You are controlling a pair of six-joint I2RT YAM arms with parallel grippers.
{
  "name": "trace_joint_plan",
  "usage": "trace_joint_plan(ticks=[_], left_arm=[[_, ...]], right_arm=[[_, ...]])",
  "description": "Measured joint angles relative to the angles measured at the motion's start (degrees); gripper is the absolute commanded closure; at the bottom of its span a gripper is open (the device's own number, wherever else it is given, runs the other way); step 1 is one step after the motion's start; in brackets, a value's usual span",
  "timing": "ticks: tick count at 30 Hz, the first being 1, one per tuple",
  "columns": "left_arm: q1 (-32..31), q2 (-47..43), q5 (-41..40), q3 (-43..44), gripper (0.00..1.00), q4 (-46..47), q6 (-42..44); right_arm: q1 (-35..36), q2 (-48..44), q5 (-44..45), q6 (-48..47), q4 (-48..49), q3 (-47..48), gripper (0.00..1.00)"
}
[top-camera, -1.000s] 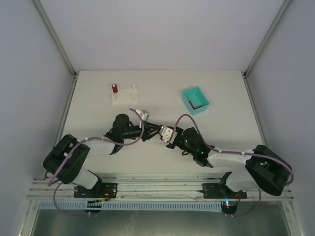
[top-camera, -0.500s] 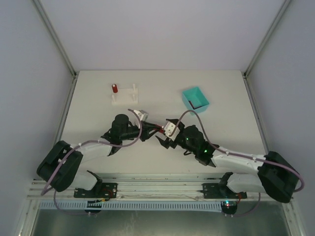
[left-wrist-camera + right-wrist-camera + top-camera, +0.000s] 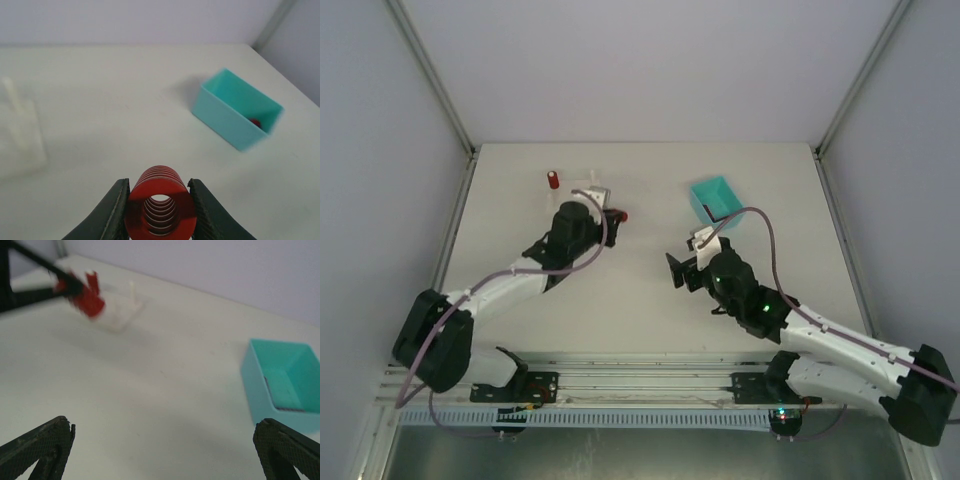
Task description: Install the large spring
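Left wrist view has the large spring (image 3: 160, 207) pinched between the two fingers of the left gripper (image 3: 159, 200). The jaws are closed only to the coil's width, and the bore faces the camera. The spring hangs clear of the table (image 3: 650, 310), so it is carried and not yet installed. Ahead of this gripper and off to its left sits the white peg stand (image 3: 120, 315), blurred; ahead and to its right is the teal bin (image 3: 235, 125). A small spring (image 3: 552, 180) already sits on the stand's far peg, so the free peg (image 3: 131, 287) nearer the gripper is presumably the target. The right gripper (image 3: 162, 432) hovers well apart from the stand, fingers spread wide and holding nothing. The main risk I see is misalignment. The bore has to line up with the peg, and if the spring comes down tilted or off-centre, its lower rim would catch the peg tip. Round coils held on two flat pads could then roll or pop free. The stand looks light and does not appear to be clamped, so a sideways nudge from a finger might shift or tip it. An early release would leave the spring cocked on the peg.
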Motion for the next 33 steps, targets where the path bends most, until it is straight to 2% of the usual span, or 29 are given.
trace_joint_plan(ticks=[5, 11, 22, 33], left_arm=[[1.7, 8.2, -9.9, 13.8, 1.00, -6.7, 3.8], [6.4, 18.5, -15.5, 26.7, 1.00, -12.4, 7.1], [15.2, 33.9, -14.6, 41.9, 1.00, -18.0, 8.2], [16.6, 43.5, -10.5, 48.8, 1.00, -21.4, 8.3]], right_arm=[[-0.5, 0.0, 6.6, 3.7, -3.4, -2.0, 0.01], [-2.1, -0.3, 10.1, 6.1, -4.2, -5.0, 0.01], [-2.6, 1.4, 10.8, 6.7, -4.0, -5.0, 0.01], [-2.9, 2.5, 10.8, 6.7, -4.0, -5.0, 0.01]])
